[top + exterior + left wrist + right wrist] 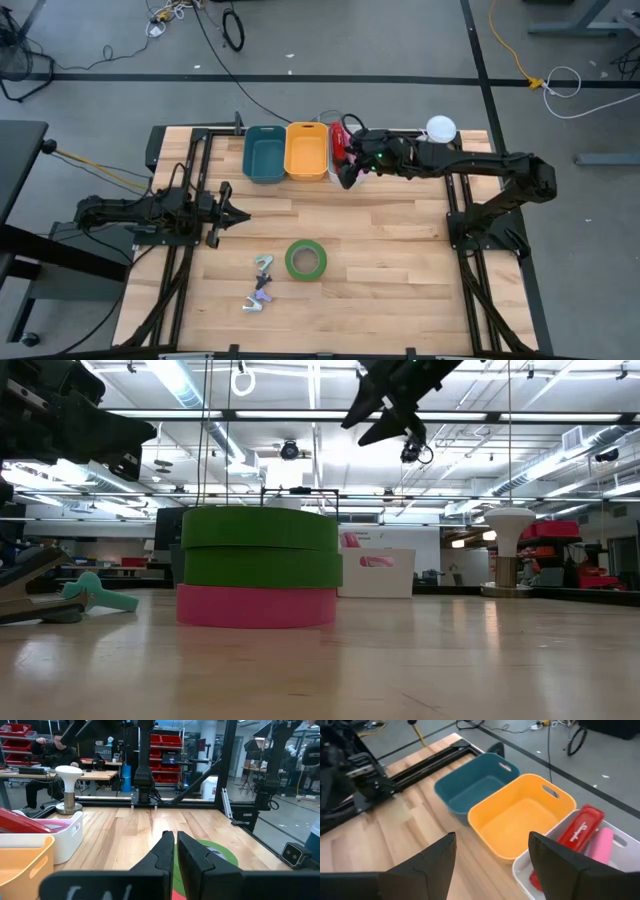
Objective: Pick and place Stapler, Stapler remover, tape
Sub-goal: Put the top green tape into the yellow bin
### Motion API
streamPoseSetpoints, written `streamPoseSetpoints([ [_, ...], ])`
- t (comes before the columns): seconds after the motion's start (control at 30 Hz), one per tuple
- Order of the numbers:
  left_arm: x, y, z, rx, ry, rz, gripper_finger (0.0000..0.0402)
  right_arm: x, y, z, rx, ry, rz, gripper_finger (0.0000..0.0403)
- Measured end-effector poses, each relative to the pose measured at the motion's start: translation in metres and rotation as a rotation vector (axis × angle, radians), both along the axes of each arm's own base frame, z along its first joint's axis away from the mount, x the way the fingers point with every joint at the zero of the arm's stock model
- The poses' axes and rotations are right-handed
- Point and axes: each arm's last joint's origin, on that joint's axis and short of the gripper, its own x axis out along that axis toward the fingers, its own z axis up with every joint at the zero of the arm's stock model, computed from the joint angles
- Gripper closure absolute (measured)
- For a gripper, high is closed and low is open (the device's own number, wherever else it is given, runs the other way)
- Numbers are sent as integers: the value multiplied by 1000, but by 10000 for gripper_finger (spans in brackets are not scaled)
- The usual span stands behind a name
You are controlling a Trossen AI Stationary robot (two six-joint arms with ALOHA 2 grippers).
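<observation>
Bins (306,152) — teal, orange, white — behind tape (305,259), well apart.

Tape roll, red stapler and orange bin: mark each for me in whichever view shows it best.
tape roll (292,263), high view, on the green band left of its hole.
red stapler (580,832), right wrist view, on its red top.
orange bin (512,827), right wrist view, on its inner floor.

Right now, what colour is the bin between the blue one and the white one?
Orange bin; the right wrist view shows it best.
</observation>
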Motion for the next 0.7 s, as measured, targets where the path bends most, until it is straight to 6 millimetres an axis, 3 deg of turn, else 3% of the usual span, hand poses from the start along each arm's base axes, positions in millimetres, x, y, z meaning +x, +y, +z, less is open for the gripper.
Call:
streamPoseSetpoints([
  [0.7,0,0,0,0,1,0,376,9,71,-4,40,22,310,156],
])
